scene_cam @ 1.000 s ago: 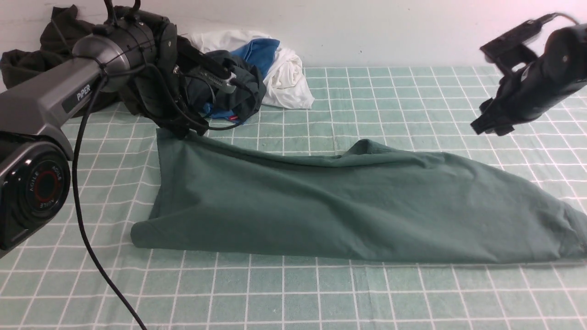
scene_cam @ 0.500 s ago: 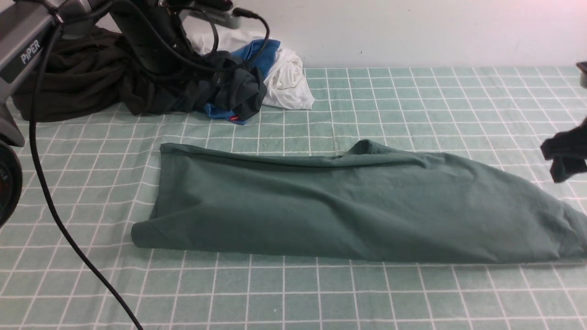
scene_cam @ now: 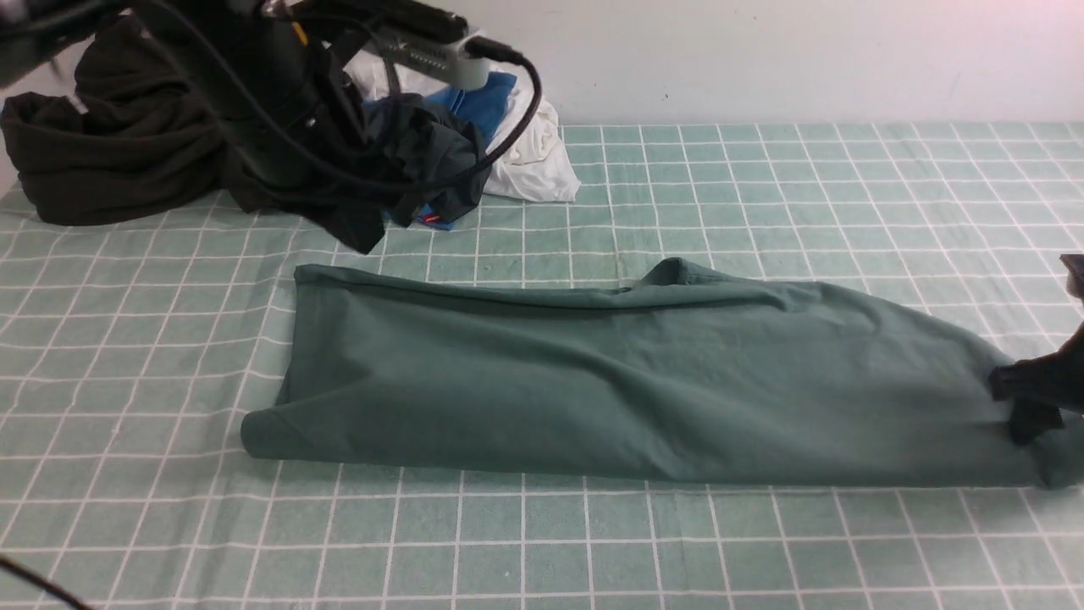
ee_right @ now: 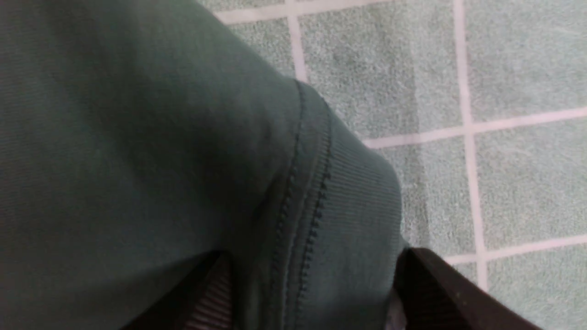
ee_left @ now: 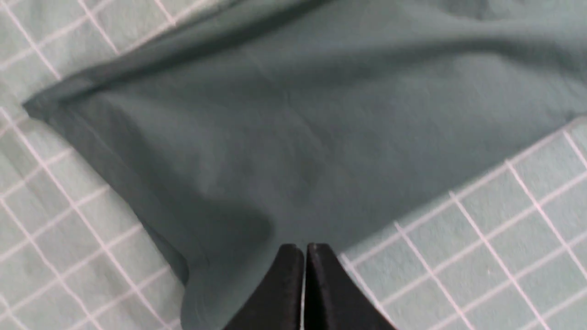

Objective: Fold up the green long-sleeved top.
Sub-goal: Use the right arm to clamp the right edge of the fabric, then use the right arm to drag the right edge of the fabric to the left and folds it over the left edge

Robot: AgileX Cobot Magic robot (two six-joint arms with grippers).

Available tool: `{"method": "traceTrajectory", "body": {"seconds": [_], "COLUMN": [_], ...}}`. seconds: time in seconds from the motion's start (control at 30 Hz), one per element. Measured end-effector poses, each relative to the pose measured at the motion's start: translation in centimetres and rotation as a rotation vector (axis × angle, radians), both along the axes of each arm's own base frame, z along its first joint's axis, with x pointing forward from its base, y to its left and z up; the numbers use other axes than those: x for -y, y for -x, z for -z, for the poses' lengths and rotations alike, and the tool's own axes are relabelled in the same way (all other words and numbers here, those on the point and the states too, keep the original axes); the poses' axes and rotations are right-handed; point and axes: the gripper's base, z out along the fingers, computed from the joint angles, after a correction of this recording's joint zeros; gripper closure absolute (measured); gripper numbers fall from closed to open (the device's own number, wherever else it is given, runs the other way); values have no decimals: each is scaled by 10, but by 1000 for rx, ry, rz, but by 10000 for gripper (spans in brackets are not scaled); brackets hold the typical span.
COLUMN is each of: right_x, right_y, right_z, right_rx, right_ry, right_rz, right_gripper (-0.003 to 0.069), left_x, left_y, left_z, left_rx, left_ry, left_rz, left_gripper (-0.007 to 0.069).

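right gripper (scene_cam: 1029, 405) has dropped from mid-air at the table's right side to the right end of the green long-sleeved top (scene_cam: 610, 381). left arm has lifted off the far left corner and now hangs above it. the top itself has not shifted.

progress: top lies across the middle of the checked tablecloth (scene_cam: 762, 186) as a long, narrow band, already doubled lengthwise, with the near edge a rolled fold. sleeves not visible, presumably tucked inside. judged roughly halfway: the crosswise fold, end over end, is still to do.

grippers: right jaws stand apart, astride the ribbed band (ee_right: 348, 192) at the garment's end, one black finger (ee_right: 435, 284) on each side, cloth between but not visibly pinched. left gripper (ee_left: 303, 250) has its fingers pressed together, holding nothing, hovering above the top's left corner.

materials: soft matte knit jersey, dull green, limp, with shallow long creases. band is fine rib with a double row of stitching. tablecloth looks like towelling, pale green with white grid lines.

behind: dark crumpled clothes (scene_cam: 102, 161), a white garment (scene_cam: 533, 161) and a blue one (scene_cam: 483, 97) heaped against the wall, well apart from the top.
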Motion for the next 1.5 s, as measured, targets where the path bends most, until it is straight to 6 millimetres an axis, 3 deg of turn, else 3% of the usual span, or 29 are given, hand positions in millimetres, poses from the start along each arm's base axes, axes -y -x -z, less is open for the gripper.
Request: {"method": "traceTrajectory", "body": {"seconds": [0.17,0.27,0.4,0.43,0.53,0.6,0.63,0.7,0.73,0.77,0.83,0.87,0.93,0.97,1.1,1.17,1.2,1.23,1.27,1.3,1.37,1.5], "right_x": [1,1,2,3,3,-3,-11,-40,-43,-79,-106,-134,-178,-211,-299,-323,-355,-361,-389,-392,-422,-451], "right_y": [-2,-2,-1,1,4,7,10,14,15,20,24,27,31,34,31,30,24,24,18,17,8,-5], "right_z": [1,1,-2,-9,-34,-71,-99,-144,-146,-179,-194,-207,-216,-219,-199,-193,-174,-175,-155,-153,-132,-110], "right_rx": [-1,-2,-14,-19,0,62,119,223,228,324,364,411,447,471,501,517,518,525,521,521,518,506], "right_ry": [9,19,40,51,76,107,120,133,130,106,82,44,-9,-46,-136,-160,-200,-209,-248,-252,-297,-388], "right_rz": [-16,-44,-86,-90,-92,-105,-121,-208,-216,-323,-403,-484,-606,-692,-875,-913,-941,-947,-958,-958,-966,-940], "right_gripper": [236,382,562,617,639,642,643,642,642,642,643,644,644,644,645,645,645,645,644,644,620,498], "left_x": [-15,-25,-34,-39,-45,-51,-54,-59,-59,-62,-64,-66,-68,-69,-73,-74,-76,-77,-78,-78,-80,-82], "left_y": [50,83,113,127,147,165,175,191,193,203,209,214,221,225,238,243,249,250,255,256,262,267], "left_z": [-6,-11,-13,-13,-13,-12,-11,-8,-8,-6,-5,-5,-7,-8,-13,-14,-15,-15,-16,-16,-18,-19], "left_rx": [-6,8,28,40,61,91,117,149,152,176,187,201,223,234,254,257,258,261,270,272,285,304], "left_ry": [2,9,19,26,36,47,56,67,68,76,80,84,92,96,111,117,121,122,126,127,134,141], "left_rz": [-9,-11,-19,-27,-35,-38,-40,-41,-41,-42,-42,-42,-42,-42,-55,-61,-65,-66,-66,-67,-70,-69], "left_gripper": [628,628,628,628,628,628,628,628,628,628,628,628,628,628,628,628,628,628,628,628,628,628]}}
